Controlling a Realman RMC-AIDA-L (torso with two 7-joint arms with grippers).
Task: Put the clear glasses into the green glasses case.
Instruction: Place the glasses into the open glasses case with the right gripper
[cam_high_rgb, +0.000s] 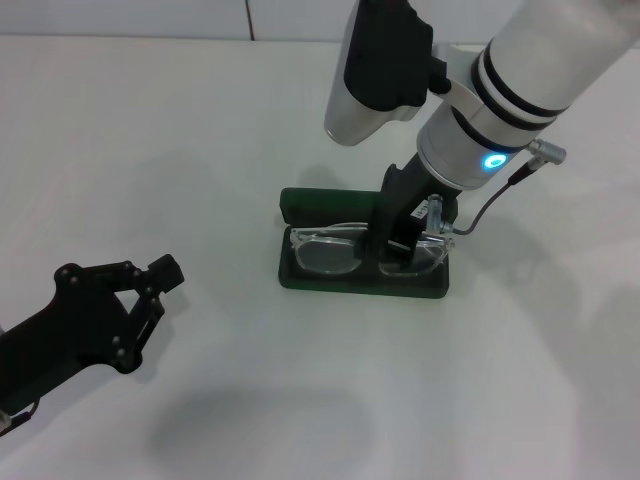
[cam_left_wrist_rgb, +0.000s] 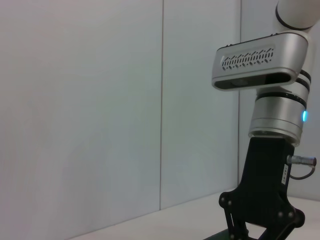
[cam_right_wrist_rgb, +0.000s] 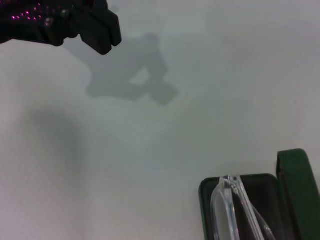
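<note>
Your clear glasses (cam_high_rgb: 345, 250) sit in the open green glasses case (cam_high_rgb: 300, 205); right gripper (cam_high_rgb: 398, 250) jaws pinch them, release and lid closing remain. Left gripper (cam_high_rgb: 155, 285) hangs well left of the case, jaws shut.

Bright even overhead light, soft diffuse shadows on the white table (cam_high_rgb: 150, 120), no glare, left hand (cam_right_wrist_rgb: 75, 22) blurred in right wrist view.
</note>
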